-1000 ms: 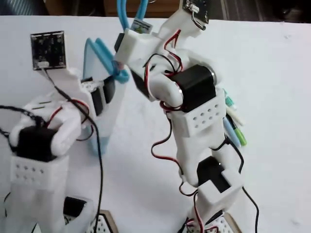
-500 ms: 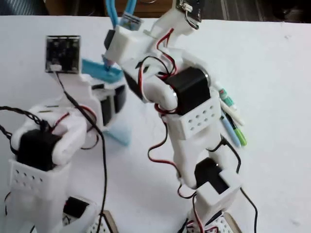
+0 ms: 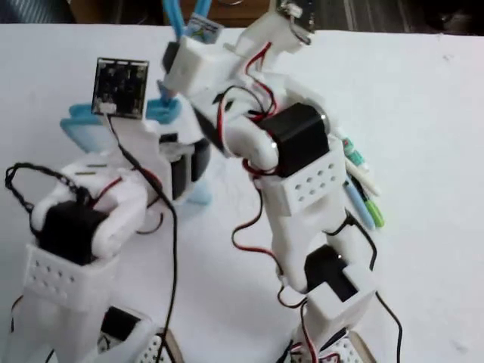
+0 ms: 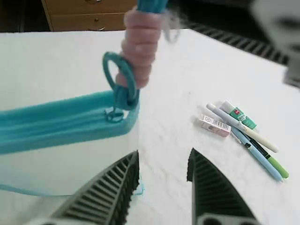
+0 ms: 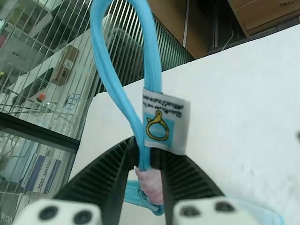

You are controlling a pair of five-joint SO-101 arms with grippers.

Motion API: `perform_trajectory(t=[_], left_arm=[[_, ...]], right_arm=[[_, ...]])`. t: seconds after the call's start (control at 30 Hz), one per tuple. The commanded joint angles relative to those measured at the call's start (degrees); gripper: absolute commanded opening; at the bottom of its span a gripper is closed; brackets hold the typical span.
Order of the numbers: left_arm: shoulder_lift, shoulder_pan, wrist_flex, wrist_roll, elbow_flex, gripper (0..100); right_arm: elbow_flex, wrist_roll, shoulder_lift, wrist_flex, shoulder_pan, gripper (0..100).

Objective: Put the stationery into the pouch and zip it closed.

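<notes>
One blue pouch (image 3: 79, 125) sits upper left in the high view, its strap loop (image 5: 140, 70) clamped in the right gripper (image 5: 149, 164). Left gripper (image 4: 163, 159) has its jaws apart, gripping nothing, just beside the pouch. Stationery (image 3: 361, 189) lies mid-right on the table (image 3: 423, 113).

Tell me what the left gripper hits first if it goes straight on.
Probably bare table, just beside the end of the pouch; depth is unclear, so the left gripper might clip it.
</notes>
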Motion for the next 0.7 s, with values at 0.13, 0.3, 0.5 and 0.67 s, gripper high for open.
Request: perform_trajectory(t=[0.13, 0.3, 0.5, 0.67], left_arm=[[-14.55, -12.18, 1.14, -9.76, 2.55, 17], [-20.79, -27.21, -1.32, -15.56, 12.66, 5], [-22.2, -38.37, -22.24, -12.75, 33.58, 4], [-17.89, -38.64, -46.42, -12.04, 47.03, 4]], right_arm=[[-0.26, 0.79, -2.42, 1.54, 2.33, 1.6], [-0.35, 0.79, -2.51, 6.99, 1.54, 1.6], [-0.97, 0.79, -3.03, 10.77, -1.27, 1.6], [-0.97, 0.79, -7.43, 11.03, -6.29, 1.6]])
